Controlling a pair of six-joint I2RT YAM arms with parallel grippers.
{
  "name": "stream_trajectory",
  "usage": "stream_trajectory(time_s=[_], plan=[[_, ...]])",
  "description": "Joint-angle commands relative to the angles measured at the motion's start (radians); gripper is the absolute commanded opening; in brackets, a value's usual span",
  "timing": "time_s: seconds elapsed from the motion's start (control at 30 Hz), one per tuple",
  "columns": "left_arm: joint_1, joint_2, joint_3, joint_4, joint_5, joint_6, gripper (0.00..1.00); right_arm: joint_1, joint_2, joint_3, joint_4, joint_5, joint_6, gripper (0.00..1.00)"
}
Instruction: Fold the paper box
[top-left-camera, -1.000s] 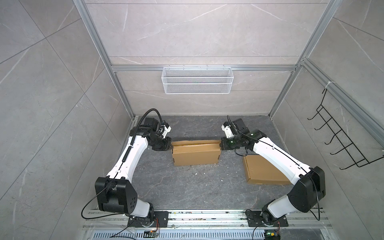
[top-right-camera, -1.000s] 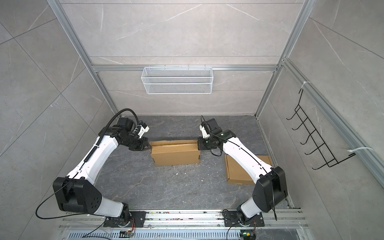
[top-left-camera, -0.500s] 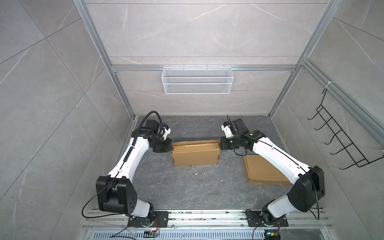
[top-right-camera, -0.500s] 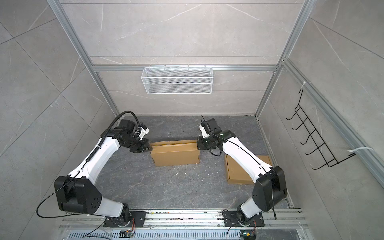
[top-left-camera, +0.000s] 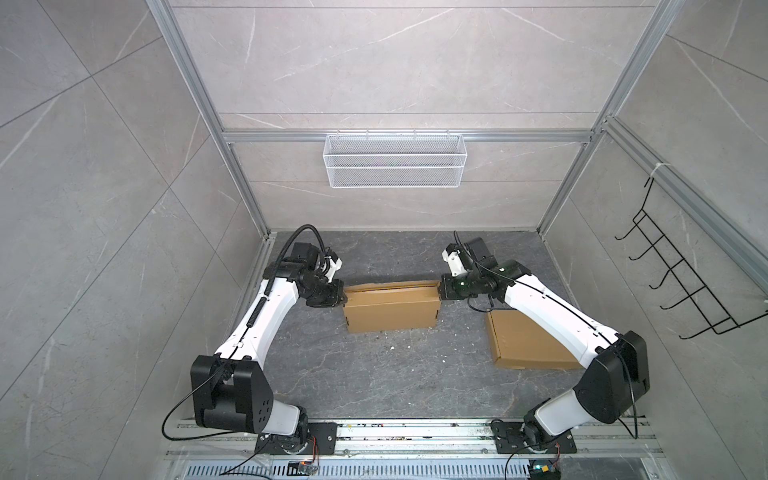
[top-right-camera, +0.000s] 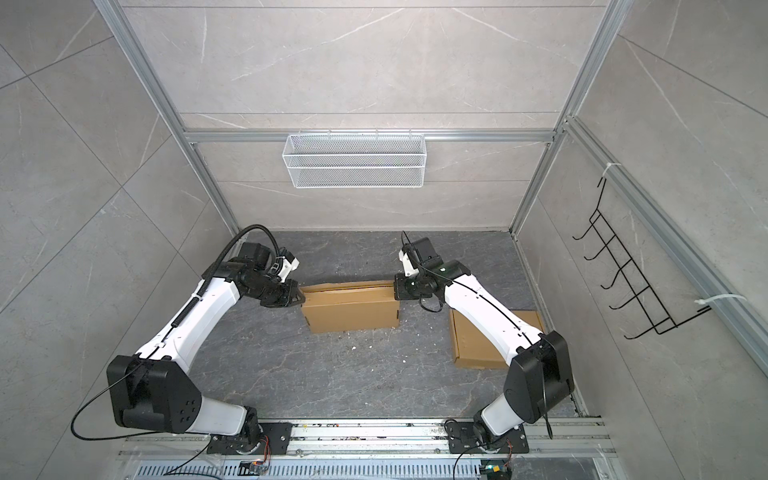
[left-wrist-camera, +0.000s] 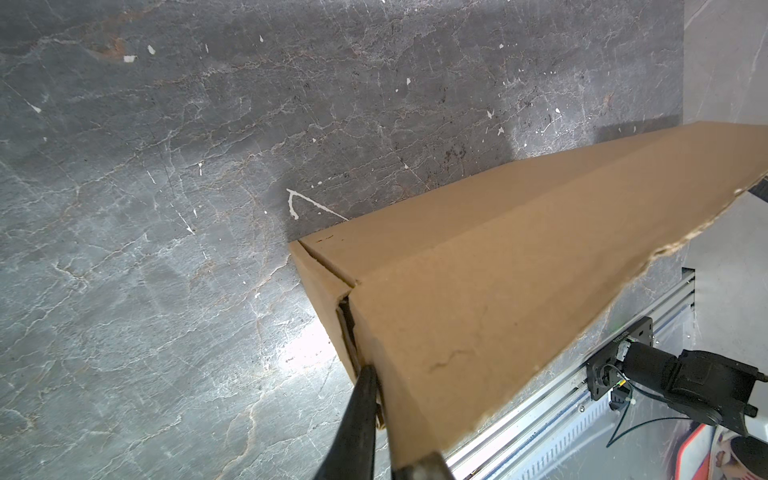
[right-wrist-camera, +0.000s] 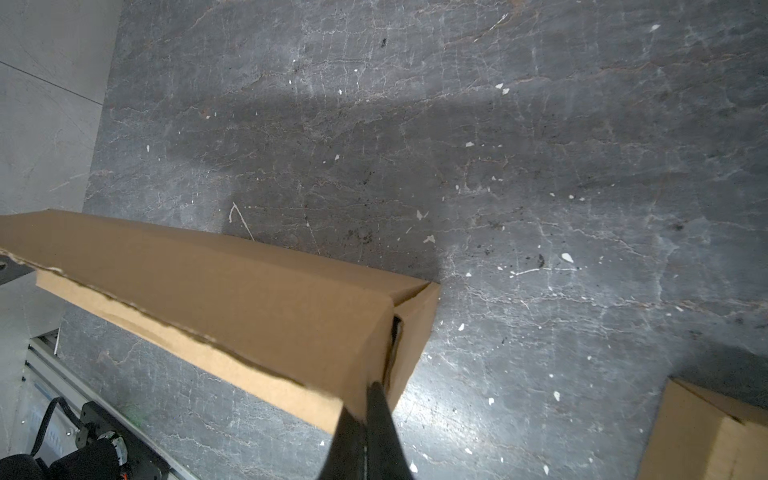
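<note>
Left gripper (top-left-camera: 340, 296): closed to a narrow pinch on the left end wall of the brown corrugated cardboard box (top-left-camera: 390, 311). In the left wrist view one black finger (left-wrist-camera: 359, 411) lies outside that wall, with board between it and its partner.

Right gripper (top-left-camera: 441, 291): closed, tips together at the opposite end wall. The fingers (right-wrist-camera: 353, 436) meet at the corner seam, and we read this as a pinch on thin board.

Box position: it spans the gap between our two grippers, one end at each set of tips. Its base appears to rest on the dark grey marbled tabletop (top-left-camera: 374, 374).

Done so far: we judge the box largely formed. The side and end walls stand up, and a long top panel with a ragged edge lies folded over.

Left to do: a dark slit shows at the corner beside each gripper, so the end walls look not fully seated. We judge the remaining work to be pressing the ends home and settling the top panel flat.

Progress: late, by our estimate.

Nearby: a second flat brown cardboard piece (top-left-camera: 523, 347) lies under the right forearm, nearer our bases than that gripper and well apart from the box. White crumbs (top-left-camera: 390, 348) are scattered on the tabletop between the two arms.
</note>
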Motion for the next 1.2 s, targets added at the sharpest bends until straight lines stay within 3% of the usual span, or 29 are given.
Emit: stream_trajectory(time_s=[0.0,0.17,0.33,0.53,0.7,0.87,1.03,1.17], plan=[[-0.006,0.011,-0.024,-0.024,-0.038,0.003,0.11,-0.005,-0.005,-0.018,-0.058,-0.059,0.020,0.07],[-0.006,0.014,-0.025,-0.026,-0.047,0.004,0.11,-0.037,-0.039,-0.028,-0.051,-0.123,0.014,0.15],[-0.006,0.014,-0.027,-0.023,-0.046,0.007,0.10,-0.074,-0.078,-0.025,-0.067,-0.187,-0.020,0.31],[-0.005,0.026,-0.022,-0.025,-0.044,0.011,0.10,-0.121,-0.107,0.026,-0.126,-0.180,-0.104,0.41],[-0.005,0.031,-0.021,-0.028,-0.048,0.018,0.09,-0.087,-0.117,0.104,-0.136,-0.094,-0.300,0.54],[-0.007,0.035,-0.019,-0.027,-0.052,0.019,0.09,0.071,-0.069,0.168,-0.120,0.112,-0.606,0.73],[-0.006,0.037,-0.017,-0.029,-0.057,0.024,0.09,0.187,0.047,0.267,-0.112,0.152,-0.809,0.86],[-0.007,0.046,-0.014,-0.031,-0.059,0.025,0.09,0.234,0.151,0.348,-0.119,0.134,-0.895,0.96]])
